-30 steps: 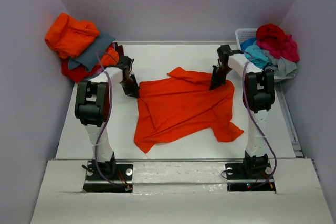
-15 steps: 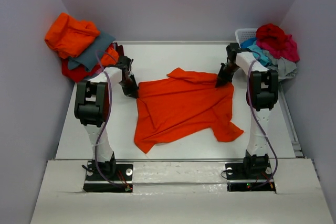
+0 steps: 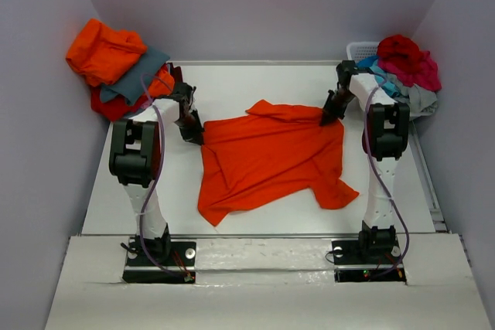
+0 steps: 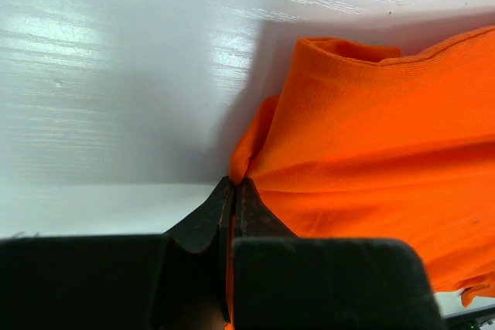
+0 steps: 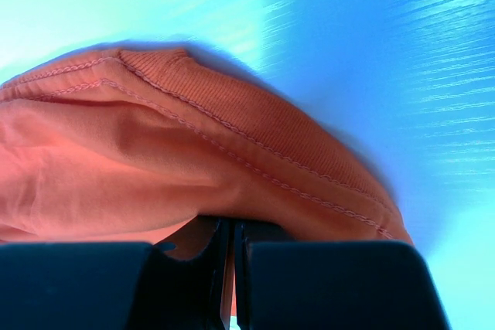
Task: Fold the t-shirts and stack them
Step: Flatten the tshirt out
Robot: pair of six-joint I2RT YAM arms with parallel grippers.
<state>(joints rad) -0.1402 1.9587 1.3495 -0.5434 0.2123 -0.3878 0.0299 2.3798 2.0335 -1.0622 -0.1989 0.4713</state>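
An orange-red t-shirt (image 3: 271, 158) lies spread and rumpled on the white table (image 3: 232, 86). My left gripper (image 3: 195, 135) is shut on its left edge; the wrist view shows a fold of the t-shirt (image 4: 363, 152) pinched between the closed jaws of the left gripper (image 4: 234, 188). My right gripper (image 3: 328, 119) is shut on the shirt's far right corner. In the right wrist view the stitched hem of the t-shirt (image 5: 232, 137) bulges over the closed jaws of the right gripper (image 5: 232, 226).
A heap of orange, grey and red shirts (image 3: 120, 67) sits at the back left corner. A white slatted basket (image 3: 357, 52) at the back right holds crimson, turquoise and grey shirts (image 3: 402, 67). Walls close in on three sides.
My right gripper has moved right and slightly back, while the shirt's right edge has stayed about where it was. The left arm has stayed put.
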